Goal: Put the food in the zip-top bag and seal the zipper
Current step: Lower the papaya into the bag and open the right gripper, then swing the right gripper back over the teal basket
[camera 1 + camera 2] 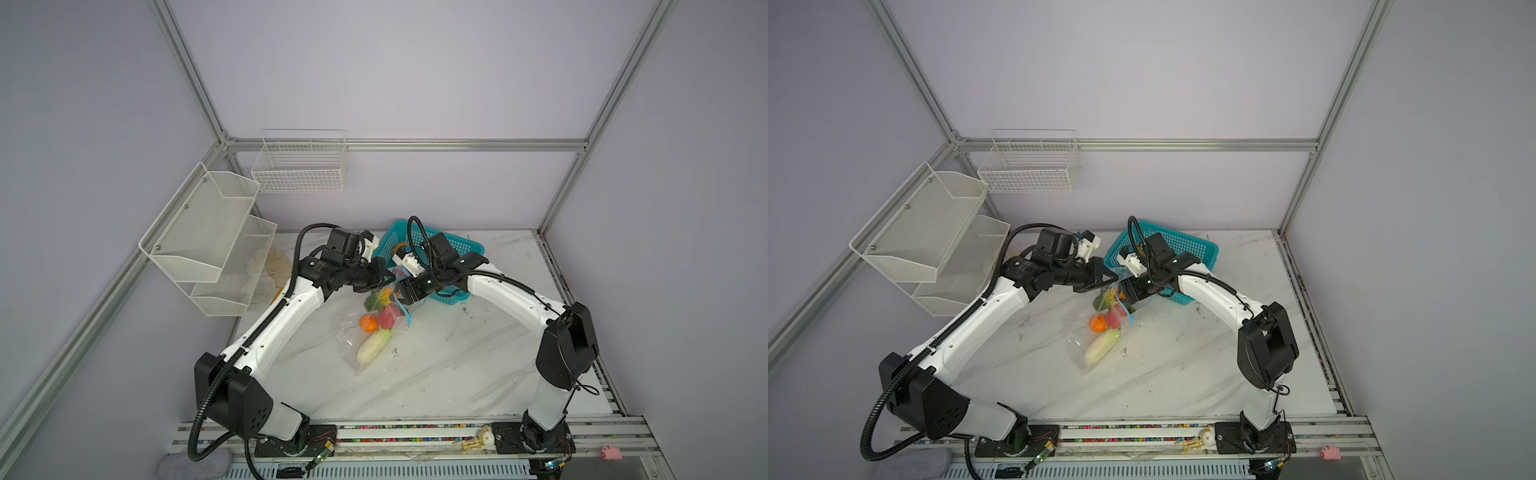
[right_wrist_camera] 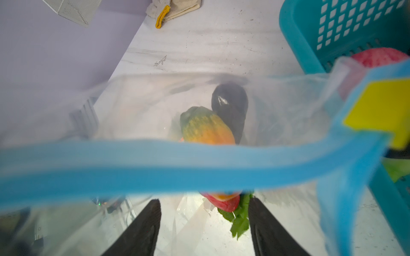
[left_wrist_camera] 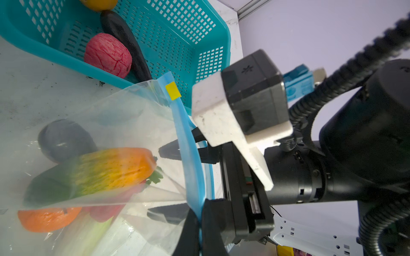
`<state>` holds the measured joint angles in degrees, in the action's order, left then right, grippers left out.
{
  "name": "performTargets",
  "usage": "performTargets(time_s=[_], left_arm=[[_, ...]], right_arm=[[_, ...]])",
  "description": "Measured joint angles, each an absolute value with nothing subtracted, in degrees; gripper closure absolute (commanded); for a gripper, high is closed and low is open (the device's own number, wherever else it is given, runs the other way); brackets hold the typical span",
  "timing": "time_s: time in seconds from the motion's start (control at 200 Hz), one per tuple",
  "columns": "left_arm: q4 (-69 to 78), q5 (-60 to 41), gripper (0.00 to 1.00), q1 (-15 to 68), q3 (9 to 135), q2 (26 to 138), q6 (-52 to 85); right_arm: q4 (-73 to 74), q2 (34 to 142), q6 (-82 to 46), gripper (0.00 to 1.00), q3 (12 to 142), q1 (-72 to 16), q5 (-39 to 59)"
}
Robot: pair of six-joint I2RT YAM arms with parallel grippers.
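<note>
Pinching claw: left gripper (image 3: pixel 199 216), fingers clamped tight on the zipper (image 3: pixel 188 141) at the bag's raised rim.
Spread claw: right gripper (image 2: pixel 204 223), fingers well apart with nothing between them, tips seen through the plastic inside the bag's mouth.
Bag: zip-top bag (image 1: pixel 347 332) lies mid-table (image 1: pixel 436 374), its mouth lifted toward the far side, just beside the teal basket (image 3: pixel 177 40) on its near side.
Zipper state: unsealed, its blue strips parted; yellow slider tab (image 3: pixel 173 92) at the end by the basket.
Inside bag: white radish (image 1: pixel 374 345) at the near end, then orange (image 1: pixel 368 323) and bagged pink-red piece (image 1: pixel 386 316); green-orange papaya (image 3: pixel 106 170) and bagged eggplant (image 3: pixel 64 139) nearest the mouth.
Inside basket: basket pink-red piece (image 3: pixel 107 55), basket eggplant (image 3: pixel 124 40), yellow-orange mango (image 3: pixel 97 4).
</note>
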<state>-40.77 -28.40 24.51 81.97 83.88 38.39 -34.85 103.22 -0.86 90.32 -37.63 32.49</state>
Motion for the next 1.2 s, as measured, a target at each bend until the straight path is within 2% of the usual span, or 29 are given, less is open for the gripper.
performTargets(time_s=[0.38,0.71,0.925,1.2], left_arm=[[-40.77,-27.77,1.0,24.51,81.95,83.88,38.39],[-41.36,-26.55,1.0,24.51,81.87,79.77,38.37],[-42.92,-25.39,1.0,24.51,81.95,79.07,38.28],[-46.39,-23.53,1.0,24.03,82.06,78.26,37.56]], right_arm=[[-33.43,100.22,-1.65,0.27,90.32,-37.63,30.59],[-31.11,92.07,-3.05,0.28,88.55,-36.4,25.74],[-28.42,84.99,-4.84,0.29,86.32,-33.61,18.94],[-25.96,84.73,-6.96,0.29,85.56,-29.43,14.04]])
